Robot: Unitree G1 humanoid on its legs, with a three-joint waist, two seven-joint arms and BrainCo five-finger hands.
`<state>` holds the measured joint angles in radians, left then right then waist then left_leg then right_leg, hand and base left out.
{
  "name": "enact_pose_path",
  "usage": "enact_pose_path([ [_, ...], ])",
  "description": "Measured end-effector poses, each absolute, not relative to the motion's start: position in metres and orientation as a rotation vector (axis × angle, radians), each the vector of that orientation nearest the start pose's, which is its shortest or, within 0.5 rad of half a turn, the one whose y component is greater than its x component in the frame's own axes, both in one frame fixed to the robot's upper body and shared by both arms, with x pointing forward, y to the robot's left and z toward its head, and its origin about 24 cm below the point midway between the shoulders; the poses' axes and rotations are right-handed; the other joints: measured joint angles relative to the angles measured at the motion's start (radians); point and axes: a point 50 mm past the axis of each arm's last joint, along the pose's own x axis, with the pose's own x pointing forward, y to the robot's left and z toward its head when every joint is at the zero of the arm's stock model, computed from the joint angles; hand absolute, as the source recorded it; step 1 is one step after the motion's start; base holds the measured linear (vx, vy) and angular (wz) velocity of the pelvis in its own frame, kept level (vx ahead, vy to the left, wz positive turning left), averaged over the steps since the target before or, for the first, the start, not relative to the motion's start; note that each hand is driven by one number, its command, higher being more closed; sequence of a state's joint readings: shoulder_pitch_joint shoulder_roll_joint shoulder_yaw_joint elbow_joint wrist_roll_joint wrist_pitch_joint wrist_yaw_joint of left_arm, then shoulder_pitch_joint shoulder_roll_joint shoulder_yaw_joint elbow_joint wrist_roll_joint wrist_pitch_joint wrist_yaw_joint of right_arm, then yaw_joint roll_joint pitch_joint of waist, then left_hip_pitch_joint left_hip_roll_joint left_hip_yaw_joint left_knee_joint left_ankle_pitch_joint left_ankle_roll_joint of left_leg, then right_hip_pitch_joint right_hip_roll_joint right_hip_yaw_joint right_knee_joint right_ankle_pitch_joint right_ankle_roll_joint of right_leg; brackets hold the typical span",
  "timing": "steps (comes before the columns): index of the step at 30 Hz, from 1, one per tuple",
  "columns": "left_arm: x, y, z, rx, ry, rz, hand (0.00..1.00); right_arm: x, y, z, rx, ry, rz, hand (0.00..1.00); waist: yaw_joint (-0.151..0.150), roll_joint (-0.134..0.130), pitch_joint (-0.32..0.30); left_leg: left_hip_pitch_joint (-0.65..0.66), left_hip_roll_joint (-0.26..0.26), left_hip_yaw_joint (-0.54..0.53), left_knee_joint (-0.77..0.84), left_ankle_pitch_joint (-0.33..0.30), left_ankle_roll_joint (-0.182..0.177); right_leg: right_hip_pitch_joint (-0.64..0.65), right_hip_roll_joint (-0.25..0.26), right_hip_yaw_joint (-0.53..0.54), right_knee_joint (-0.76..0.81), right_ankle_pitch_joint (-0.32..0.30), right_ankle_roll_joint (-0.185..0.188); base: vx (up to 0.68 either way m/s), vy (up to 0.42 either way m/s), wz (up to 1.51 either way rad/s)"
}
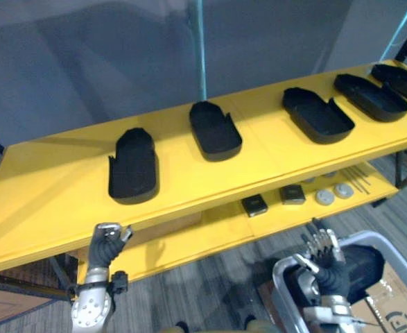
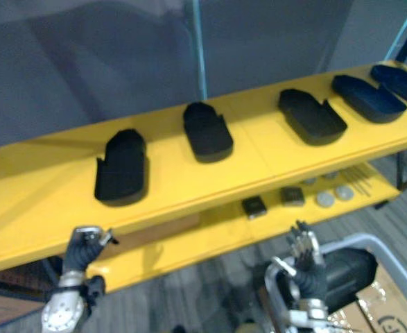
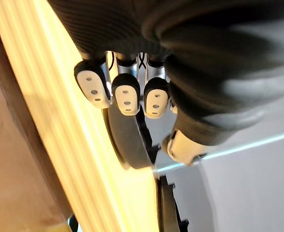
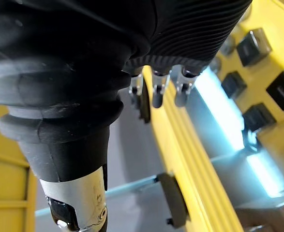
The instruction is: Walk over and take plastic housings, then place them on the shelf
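Several black plastic housings lie in a row on the yellow shelf top (image 1: 50, 187); the nearest ones are at the left (image 1: 134, 166) and the middle (image 1: 215, 130). My left hand (image 1: 106, 246) hangs below the shelf's front edge, in front of the left housing (image 3: 127, 140), fingers curled with nothing in them. My right hand (image 1: 324, 253) is low on the right with straight, upright fingers and holds nothing. It hovers over a grey bin (image 1: 390, 243) with a black housing (image 1: 362, 267) inside.
The lower yellow shelf (image 1: 210, 229) carries several small black blocks (image 1: 254, 205) and grey discs (image 1: 324, 197). A cardboard box (image 1: 397, 305) sits in the bin. A grey wall stands behind the shelf.
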<state>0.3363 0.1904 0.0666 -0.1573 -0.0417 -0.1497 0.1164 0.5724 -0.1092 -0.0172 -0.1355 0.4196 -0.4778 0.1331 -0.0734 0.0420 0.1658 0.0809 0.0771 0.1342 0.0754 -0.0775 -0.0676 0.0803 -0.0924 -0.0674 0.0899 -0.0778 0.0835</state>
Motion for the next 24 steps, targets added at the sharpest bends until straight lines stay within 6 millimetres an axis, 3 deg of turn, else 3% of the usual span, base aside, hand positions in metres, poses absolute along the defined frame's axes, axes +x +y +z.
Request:
enact_pose_path([
  [8,0.191,0.218,0.023,0.15,0.035,0.254,1.0,0.124,-0.207,0.011,0.219,-0.07,-0.151,0.0,-0.022,0.0,0.001,0.022,-0.001,0.014,0.0,-0.001,0.001,0.012,-0.001,0.014,-0.002,0.0,0.0,-0.03,0.003,-0.05],
  [24,0.208,0.21,0.028,0.117,-0.004,0.257,1.0,0.124,-0.204,0.009,0.221,-0.063,-0.109,0.0,-0.044,-0.003,0.013,0.06,0.0,0.026,0.001,-0.001,0.002,0.025,-0.001,0.036,0.036,-0.019,-0.001,-0.01,-0.001,-0.02],
])
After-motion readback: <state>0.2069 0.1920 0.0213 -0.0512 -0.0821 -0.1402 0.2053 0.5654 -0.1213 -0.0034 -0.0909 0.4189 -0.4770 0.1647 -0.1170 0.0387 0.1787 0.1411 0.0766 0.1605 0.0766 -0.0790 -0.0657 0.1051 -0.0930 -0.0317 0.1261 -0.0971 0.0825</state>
